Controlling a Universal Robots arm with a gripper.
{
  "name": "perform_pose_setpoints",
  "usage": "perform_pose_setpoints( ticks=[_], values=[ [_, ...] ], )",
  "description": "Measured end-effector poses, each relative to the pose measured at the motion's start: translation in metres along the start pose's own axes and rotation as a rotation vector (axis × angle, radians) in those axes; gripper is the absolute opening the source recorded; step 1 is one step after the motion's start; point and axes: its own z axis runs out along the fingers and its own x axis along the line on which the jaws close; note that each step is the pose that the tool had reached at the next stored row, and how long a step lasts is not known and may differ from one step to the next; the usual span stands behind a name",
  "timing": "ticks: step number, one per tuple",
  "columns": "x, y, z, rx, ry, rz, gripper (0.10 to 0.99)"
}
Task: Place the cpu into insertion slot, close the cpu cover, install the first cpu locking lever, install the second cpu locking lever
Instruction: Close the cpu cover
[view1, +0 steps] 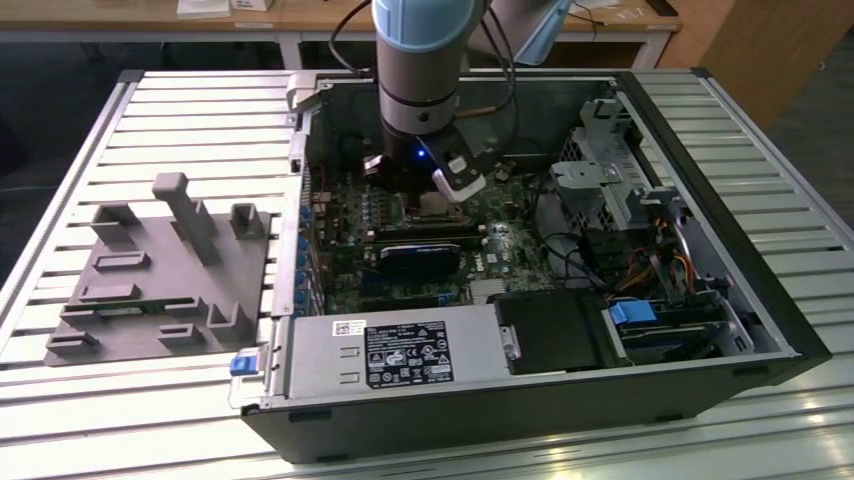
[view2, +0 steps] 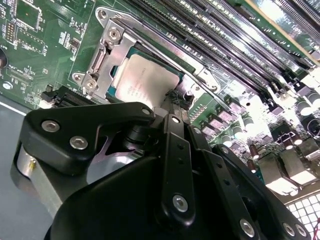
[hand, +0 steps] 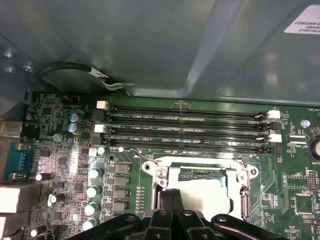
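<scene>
The cpu (view2: 145, 82) lies flat in the insertion slot (hand: 161, 174), silvery face up, on the green board inside the open computer case. The cpu cover (view2: 107, 57) lies down around it, and the chip shows through its window; in the first wrist view the cover (hand: 243, 182) frames the cpu (hand: 207, 192). A thin wire lever (hand: 131, 151) runs along the slot's edge beside the memory slots. My gripper (view2: 176, 97) is shut with its black fingertips together, low over the slot's edge with nothing seen between them. In the exterior view the gripper (view1: 434, 200) reaches down into the case.
Long black memory slots (hand: 190, 127) run beside the socket. The case wall (hand: 150, 45) rises close behind them. A grey power supply (view1: 387, 350) and drive cages (view1: 614, 180) fill the case's other sides. A grey fixture (view1: 160, 270) sits on the slatted table at the exterior view's left.
</scene>
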Motion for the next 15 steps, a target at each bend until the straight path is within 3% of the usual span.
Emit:
perform_pose_setpoints(
  ticks=[15],
  values=[
    [-0.0006, -0.0002, 0.0009, 0.0, 0.0001, -0.002, 0.106]
  ],
)
